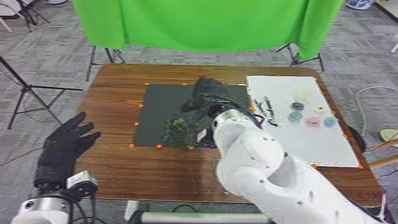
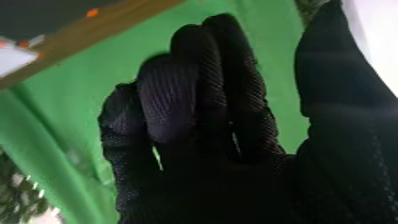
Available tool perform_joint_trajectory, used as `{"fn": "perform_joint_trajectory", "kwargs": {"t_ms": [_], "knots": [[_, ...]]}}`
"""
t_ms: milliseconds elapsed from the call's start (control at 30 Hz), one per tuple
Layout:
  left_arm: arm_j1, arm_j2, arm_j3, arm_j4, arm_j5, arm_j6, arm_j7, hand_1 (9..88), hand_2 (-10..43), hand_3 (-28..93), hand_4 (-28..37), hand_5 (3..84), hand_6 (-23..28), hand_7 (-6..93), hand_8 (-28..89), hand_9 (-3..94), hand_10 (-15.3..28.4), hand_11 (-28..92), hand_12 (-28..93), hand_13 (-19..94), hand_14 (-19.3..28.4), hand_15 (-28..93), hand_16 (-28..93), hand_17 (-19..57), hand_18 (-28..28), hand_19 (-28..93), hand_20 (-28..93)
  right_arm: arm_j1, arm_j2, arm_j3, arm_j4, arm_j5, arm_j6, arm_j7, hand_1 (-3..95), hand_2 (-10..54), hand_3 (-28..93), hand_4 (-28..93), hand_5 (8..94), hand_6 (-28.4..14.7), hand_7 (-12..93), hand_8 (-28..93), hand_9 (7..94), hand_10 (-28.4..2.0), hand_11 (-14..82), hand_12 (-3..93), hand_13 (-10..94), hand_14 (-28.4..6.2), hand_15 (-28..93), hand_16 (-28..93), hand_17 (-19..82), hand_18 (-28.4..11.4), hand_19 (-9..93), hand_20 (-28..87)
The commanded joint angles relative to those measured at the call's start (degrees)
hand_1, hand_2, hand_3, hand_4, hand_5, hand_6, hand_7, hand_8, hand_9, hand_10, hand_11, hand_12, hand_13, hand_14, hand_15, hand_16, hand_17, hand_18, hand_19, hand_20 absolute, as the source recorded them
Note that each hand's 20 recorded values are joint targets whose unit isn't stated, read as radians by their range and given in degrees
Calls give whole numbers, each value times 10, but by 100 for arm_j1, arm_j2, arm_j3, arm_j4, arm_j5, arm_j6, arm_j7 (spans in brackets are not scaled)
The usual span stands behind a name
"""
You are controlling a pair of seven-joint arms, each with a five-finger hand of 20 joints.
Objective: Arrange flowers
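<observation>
Got the right hand (image 1: pixel 206 94) over the black mat (image 1: pixel 160 107), only slightly open.
Has the white right arm (image 1: pixel 253 150) in the way, cutting between dark green foliage (image 1: pixel 180 131) on the mat and little pink and teal flowers (image 1: pixel 314 121) on the white sheet (image 1: pixel 315 145). Shows right-hand fingers (image 2: pixel 209 90) loosely curled, pretty close together, with thumb apart and green cloth (image 2: pixel 275 60) visible through the gap. Has the left hand (image 1: pixel 67 145) open, with spread fingers, by the wooden table's (image 1: pixel 115 170) left edge.

passage: wood (image 1: pixel 111 110) left of dark mat (image 1: pixel 155 107) | obstacles: greenery (image 1: pixel 178 131), right arm (image 1: pixel 258 150)
</observation>
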Motion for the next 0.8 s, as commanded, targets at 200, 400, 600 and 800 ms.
{"fn": "perform_joint_trajectory", "kwargs": {"t_ms": [200, 400, 600, 800], "knots": [[31, 58, 190, 10, 13, -56, -55, 252, 71, 817, -181, 342, 87, 138, -101, 308, 185, 266, 77, 253, 253, 493, -98, -77, 236, 648, -61, 7, 1242, 361, 1145, 286, 616, 862, 311, -95, 844, -242, 590, -124, 298, -149, 522, -283, 550, 181, 519, -223, 824, 77, 283, -284, 932, 355], [-48, 27, 208, 44, 22, -103, -76, 251, 70, 818, -183, 343, 88, 138, -100, 309, 185, 267, 77, 253, 253, 492, -98, -77, 237, 649, -58, -240, 1594, 479, 1587, 475, 944, 1107, 307, -95, 848, -248, 586, -124, 299, -153, 520, -281, 561, 176, 523, -215, 830, 70, 285, -283, 932, 363], [3, -66, 199, 57, 33, -157, -100, 251, 69, 819, -185, 343, 87, 139, -101, 311, 185, 268, 78, 254, 253, 492, -97, -77, 237, 648, -57, -366, 1821, 573, 1761, 451, 1162, 1188, 303, -95, 850, -254, 588, -127, 287, -154, 518, -280, 566, 172, 521, -213, 831, 68, 285, -281, 932, 367], [-44, -85, 154, 73, 12, -107, -45, 251, 69, 819, -185, 343, 87, 139, -101, 311, 186, 268, 78, 254, 254, 492, -97, -77, 237, 648, -56, -210, 1766, 409, 1883, 463, 1223, 1111, 304, -95, 852, -259, 583, -125, 290, -153, 517, -279, 569, 171, 519, -214, 833, 67, 284, -281, 932, 372]]}}
